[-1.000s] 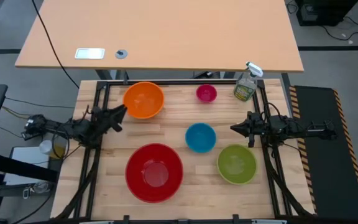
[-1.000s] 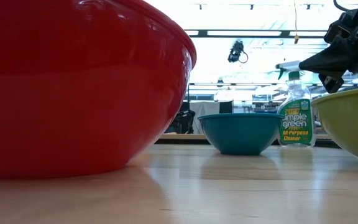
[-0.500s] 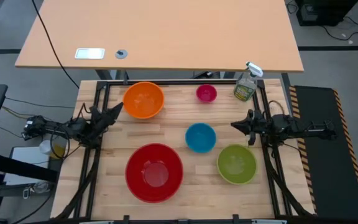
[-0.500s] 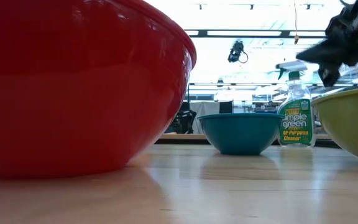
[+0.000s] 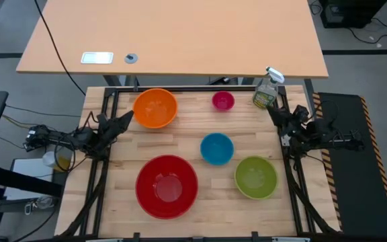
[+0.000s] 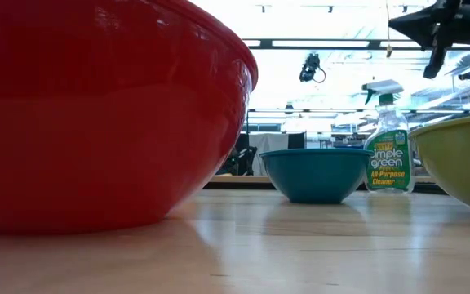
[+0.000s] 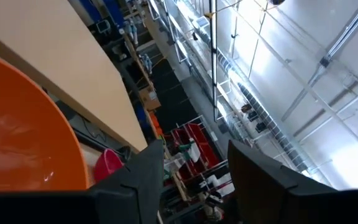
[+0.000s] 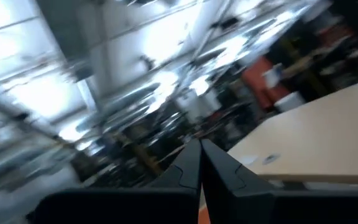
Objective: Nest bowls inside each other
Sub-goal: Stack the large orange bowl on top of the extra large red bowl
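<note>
Five bowls stand apart on their bases on the wooden table (image 5: 187,131). The orange bowl (image 5: 155,107) is at the far left and the small pink bowl (image 5: 223,101) at the far middle. The blue bowl (image 5: 217,148) sits in the middle, the green bowl (image 5: 256,177) near right and the big red bowl (image 5: 166,186) at the near middle. My left gripper (image 5: 127,115) hovers beside the orange bowl's left rim, a narrow gap between its fingers (image 7: 148,174), holding nothing. My right gripper (image 5: 271,109) is shut and empty, raised at the right edge.
A clear spray bottle (image 5: 266,91) with a green label stands at the far right corner, just beyond my right gripper's tip. A larger light-wood desk (image 5: 173,33) lies beyond the far edge. Black frame rails run along the table's left and right sides.
My right gripper has risen and tipped upward. It has swung from pointing toward the table's left edge to pointing at the far edge, near the spray bottle. My left gripper has rolled about its own axis without shifting place. No bowl has moved.
</note>
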Controlling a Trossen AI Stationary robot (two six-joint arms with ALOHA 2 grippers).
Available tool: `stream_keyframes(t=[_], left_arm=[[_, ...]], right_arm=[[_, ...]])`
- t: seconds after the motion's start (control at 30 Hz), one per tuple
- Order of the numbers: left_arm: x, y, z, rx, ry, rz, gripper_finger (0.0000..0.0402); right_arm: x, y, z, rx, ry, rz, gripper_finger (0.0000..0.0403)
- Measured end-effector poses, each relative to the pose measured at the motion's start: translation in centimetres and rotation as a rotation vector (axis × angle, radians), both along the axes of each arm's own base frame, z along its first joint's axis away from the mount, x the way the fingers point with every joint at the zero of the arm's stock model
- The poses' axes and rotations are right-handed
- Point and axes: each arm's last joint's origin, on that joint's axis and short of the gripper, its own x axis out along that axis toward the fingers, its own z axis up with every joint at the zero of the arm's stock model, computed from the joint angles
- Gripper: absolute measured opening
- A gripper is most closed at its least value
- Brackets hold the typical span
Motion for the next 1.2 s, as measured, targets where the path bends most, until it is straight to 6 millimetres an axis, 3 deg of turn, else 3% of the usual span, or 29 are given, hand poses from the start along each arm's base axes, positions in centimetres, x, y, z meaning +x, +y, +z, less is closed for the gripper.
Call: stream_keyframes(t=[0.27,0.43,0.63,0.77,0.9,1.2], left_arm=[[-0.5,0.1,1.3,0.019,-0.081,0.015,0.018],[-1.2,0.0,4.9,0.178,-0.072,-0.056,0.018],[-2.7,0.2,9.0,0.307,0.229,-0.052,0.018],[-3.9,0.6,10.6,0.335,0.475,-0.056,0.018],[-4.9,0.8,11.7,0.326,0.58,-0.069,0.018],[-4.8,0.8,11.6,0.222,0.608,-0.062,0.018]], right_arm=[[1.5,-0.2,-0.2,0.31,-0.182,0.005,0.0017],[3.5,-0.5,-0.9,0.399,-0.179,0.007,0.0017],[6.3,-1.2,-0.3,0.438,-0.243,-0.021,0.0017],[9.6,-1.5,1.8,0.408,-0.175,-0.024,0.0017],[13.7,-2.0,3.9,0.328,-0.071,-0.043,0.0017],[23.0,-5.9,5.8,0.22,0.174,-0.001,0.0017]])
